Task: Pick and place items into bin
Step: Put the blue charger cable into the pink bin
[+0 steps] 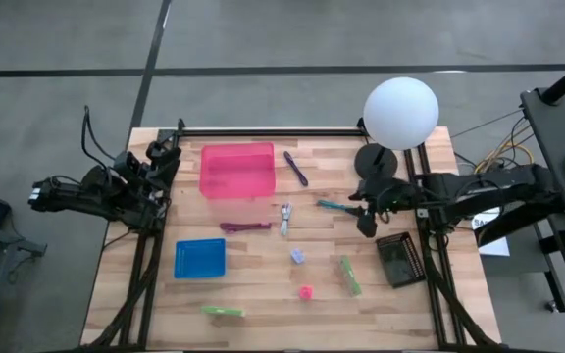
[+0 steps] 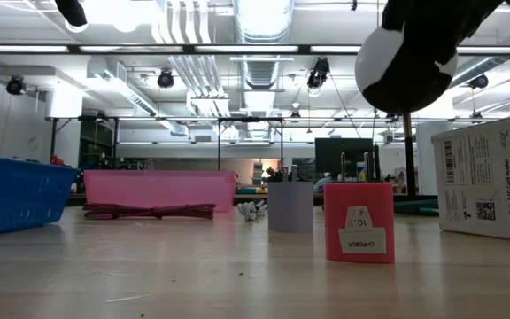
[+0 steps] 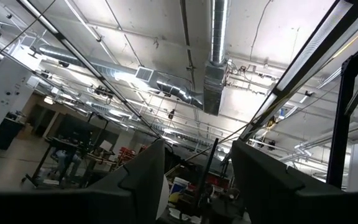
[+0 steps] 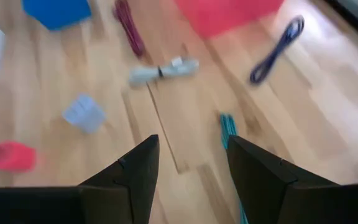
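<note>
Right gripper [image 4: 188, 177] fingers [image 4: 135, 171] spread, holding nothing, hovering over the table [image 1: 263, 294]. Teal stick [image 4: 229, 132] lies on the wood just beyond the gap between the tips. Past it from the fingers: silver tool [image 4: 163, 70], lavender block [image 4: 84, 113], pink block [image 4: 11, 155]; then maroon stick [image 4: 129, 28] and purple stick [image 4: 277, 48]; farthest, the pink bin [image 1: 235, 170] and a blue bin [image 1: 199, 258]. Two green sticks [image 1: 349, 275] lie elsewhere on the table. Pink block label reads upside down, not legible. Left gripper [image 3: 197, 180] parked above the table's left edge, pointing up at the ceiling, fingers apart, empty.
</note>
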Available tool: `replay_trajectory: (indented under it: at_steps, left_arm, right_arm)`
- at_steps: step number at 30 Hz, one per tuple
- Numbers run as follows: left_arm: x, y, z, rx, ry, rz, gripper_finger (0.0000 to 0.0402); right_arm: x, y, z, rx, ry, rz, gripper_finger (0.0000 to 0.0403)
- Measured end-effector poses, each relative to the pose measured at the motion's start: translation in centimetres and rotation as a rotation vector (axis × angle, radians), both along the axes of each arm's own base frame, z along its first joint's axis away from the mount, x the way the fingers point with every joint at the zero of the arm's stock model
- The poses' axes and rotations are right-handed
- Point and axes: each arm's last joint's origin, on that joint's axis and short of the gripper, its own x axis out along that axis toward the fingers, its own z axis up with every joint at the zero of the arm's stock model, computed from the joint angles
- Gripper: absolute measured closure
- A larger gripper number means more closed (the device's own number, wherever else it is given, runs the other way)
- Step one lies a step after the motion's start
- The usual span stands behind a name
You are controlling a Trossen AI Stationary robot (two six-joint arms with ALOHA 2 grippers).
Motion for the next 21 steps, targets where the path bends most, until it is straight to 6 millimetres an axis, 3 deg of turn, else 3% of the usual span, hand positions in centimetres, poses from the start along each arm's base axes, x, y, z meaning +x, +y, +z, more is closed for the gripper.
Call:
replay_trajectory:
  at_steps: [21]
  left_arm:
    - [0.1, 0.0, -0.4, 0.003, 0.012, 0.001, 0.023]
  right_arm:
    - [4.2, -0.6, -8.8, -0.029, 0.495, -0.035, 0.0258]
